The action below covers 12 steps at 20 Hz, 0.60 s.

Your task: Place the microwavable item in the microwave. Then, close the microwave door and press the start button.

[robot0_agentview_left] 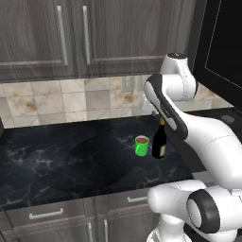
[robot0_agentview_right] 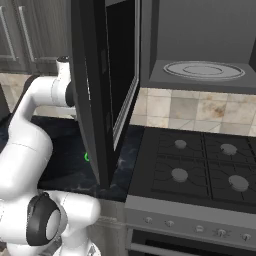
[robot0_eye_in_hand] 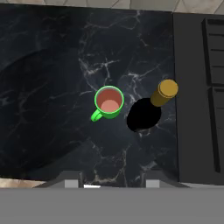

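Note:
The microwavable item, a small green mug [robot0_agentview_left: 141, 145] with reddish-brown liquid, stands upright on the black marble counter [robot0_agentview_left: 56, 156]. In the hand view the mug [robot0_eye_in_hand: 109, 103] lies straight below the camera, its handle pointing lower left. My gripper [robot0_eye_in_hand: 112, 181] hovers high above it, open, with nothing between its fingers. The microwave [robot0_agentview_right: 200, 75] hangs over the stove, its grey inside and glass turntable [robot0_agentview_right: 204, 70] showing. The microwave door [robot0_agentview_right: 100, 90] is swung wide open, edge-on toward me. A green sliver of the mug [robot0_agentview_right: 86, 157] peeks out from behind the door.
A dark wine bottle [robot0_agentview_left: 159, 142] with a gold cap [robot0_eye_in_hand: 167, 89] stands right beside the mug, on its right. A black gas stove [robot0_agentview_right: 200, 170] adjoins the counter on the right. Grey cabinets [robot0_agentview_left: 71, 38] hang above a tiled backsplash.

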Motion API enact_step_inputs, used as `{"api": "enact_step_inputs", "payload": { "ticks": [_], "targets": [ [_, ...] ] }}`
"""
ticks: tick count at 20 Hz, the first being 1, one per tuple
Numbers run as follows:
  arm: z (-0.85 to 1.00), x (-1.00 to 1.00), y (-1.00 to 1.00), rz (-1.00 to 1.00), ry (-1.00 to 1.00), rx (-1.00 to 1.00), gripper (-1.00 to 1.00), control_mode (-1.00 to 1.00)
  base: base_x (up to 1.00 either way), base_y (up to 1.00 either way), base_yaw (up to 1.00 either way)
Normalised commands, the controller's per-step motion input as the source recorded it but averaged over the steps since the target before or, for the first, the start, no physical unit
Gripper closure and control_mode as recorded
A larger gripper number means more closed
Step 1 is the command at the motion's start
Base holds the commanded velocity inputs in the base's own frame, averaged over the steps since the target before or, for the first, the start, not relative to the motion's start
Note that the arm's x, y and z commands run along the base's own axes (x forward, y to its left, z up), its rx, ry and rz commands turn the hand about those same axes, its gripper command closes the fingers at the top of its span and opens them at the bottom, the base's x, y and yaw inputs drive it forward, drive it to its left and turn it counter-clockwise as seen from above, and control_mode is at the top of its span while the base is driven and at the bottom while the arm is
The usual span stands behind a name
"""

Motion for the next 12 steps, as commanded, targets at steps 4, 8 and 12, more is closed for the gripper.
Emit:
{"api": "enact_step_inputs", "payload": {
  "ticks": [4,8,12],
  "targets": [
    [0.00,-0.20,0.01,0.00,-0.02,0.00,-1.00,-1.00,0.00,0.00,0.00],
    [-0.43,-0.11,0.43,-0.04,0.03,-0.01,-1.00,-1.00,0.00,0.00,0.00],
    [-0.97,-0.14,0.95,-0.28,0.00,-0.01,-1.00,-1.00,0.00,0.00,0.00]
  ]
}}
